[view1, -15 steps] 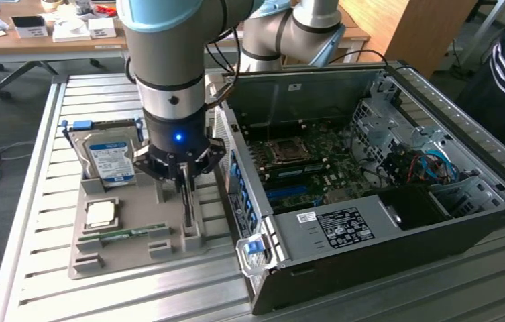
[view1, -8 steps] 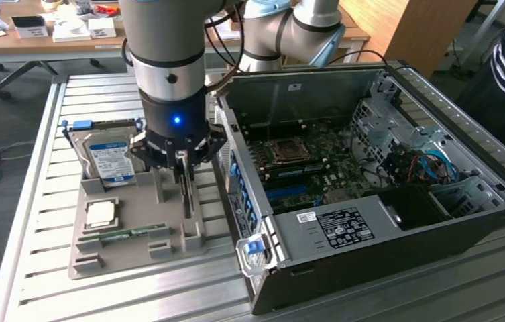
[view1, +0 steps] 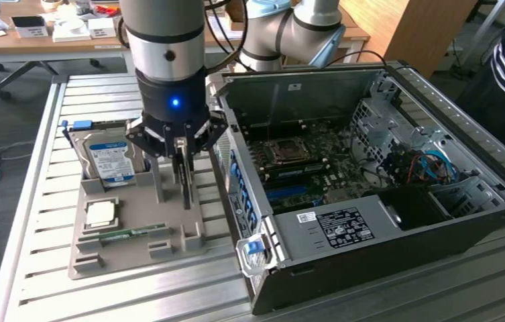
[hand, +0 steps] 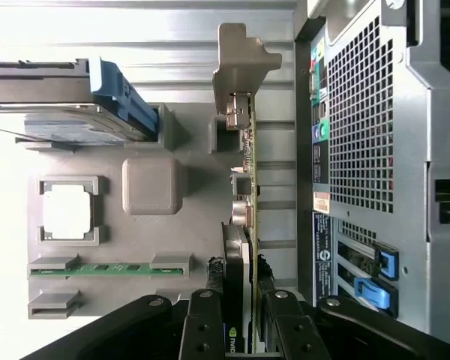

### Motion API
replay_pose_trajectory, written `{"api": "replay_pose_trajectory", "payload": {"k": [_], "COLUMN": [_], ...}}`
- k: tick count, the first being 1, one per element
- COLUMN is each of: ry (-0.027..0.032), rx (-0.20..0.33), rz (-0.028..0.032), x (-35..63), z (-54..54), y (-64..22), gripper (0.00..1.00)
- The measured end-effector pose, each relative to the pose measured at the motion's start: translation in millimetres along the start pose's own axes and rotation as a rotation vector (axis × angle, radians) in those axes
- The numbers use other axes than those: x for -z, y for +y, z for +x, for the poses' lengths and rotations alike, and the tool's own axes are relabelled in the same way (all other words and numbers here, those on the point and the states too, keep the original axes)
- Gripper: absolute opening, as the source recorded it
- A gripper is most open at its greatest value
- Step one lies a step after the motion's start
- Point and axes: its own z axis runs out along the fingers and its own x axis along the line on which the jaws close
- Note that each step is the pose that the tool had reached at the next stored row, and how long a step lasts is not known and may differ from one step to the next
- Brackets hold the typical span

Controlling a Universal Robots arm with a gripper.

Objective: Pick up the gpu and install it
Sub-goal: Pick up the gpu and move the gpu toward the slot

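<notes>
A robot arm reaches down over a grey moulded tray [view1: 91,258] that sits on a slatted metal table [view1: 91,295], just beside an open black computer case [view1: 396,268]. Its black gripper [view1: 180,151] is closed on the gpu [view1: 185,184], a thin dark green card that hangs above the side of the tray nearest the case. From the wrist view, the card [hand: 249,187] is seen edge-on, with its pale metal bracket [hand: 240,64] at the far end and the two fingers [hand: 202,322] pressed against its opposite faces. The card has left its slot. The tray also holds a silver hard drive [view1: 109,161] with a blue label, a square processor chip [view1: 102,213] and a narrow green memory stick [view1: 131,233]. Inside the case, the motherboard [view1: 306,157] lies exposed.
</notes>
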Motion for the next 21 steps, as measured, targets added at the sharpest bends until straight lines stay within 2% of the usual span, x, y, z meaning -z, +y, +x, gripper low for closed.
{"api": "replay_pose_trajectory", "payload": {"k": [15, 21], "ry": [-0.0019, -0.0028], "rx": [0.0, 0.0], "rz": [0.0, -0.0001], "x": [46.9, 62.0], "z": [-1.1, -1.4], "y": [2.4, 3.2], "gripper": [0.27, 0.27]}}
